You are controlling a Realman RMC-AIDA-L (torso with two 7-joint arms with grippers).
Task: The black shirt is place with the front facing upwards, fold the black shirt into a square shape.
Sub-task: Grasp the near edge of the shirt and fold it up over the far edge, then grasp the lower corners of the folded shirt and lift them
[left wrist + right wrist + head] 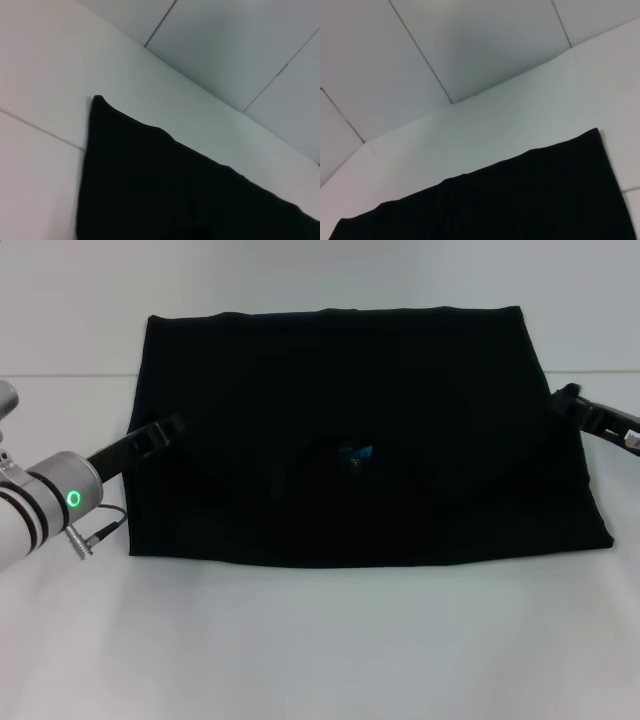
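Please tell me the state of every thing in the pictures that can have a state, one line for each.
black shirt: lying flat on the white table, already folded into a wide rectangle, not yet a square; a small blue label shows near the middle.
left gripper: at the shirt's left edge, low over the table.
right gripper: at the shirt's right edge.

From where I stand, the left end effector's fingers blend into the black shirt and are hard to make out, but the right end effector's fingers show clearly. Both wrist views cut the shirt off at the edge.
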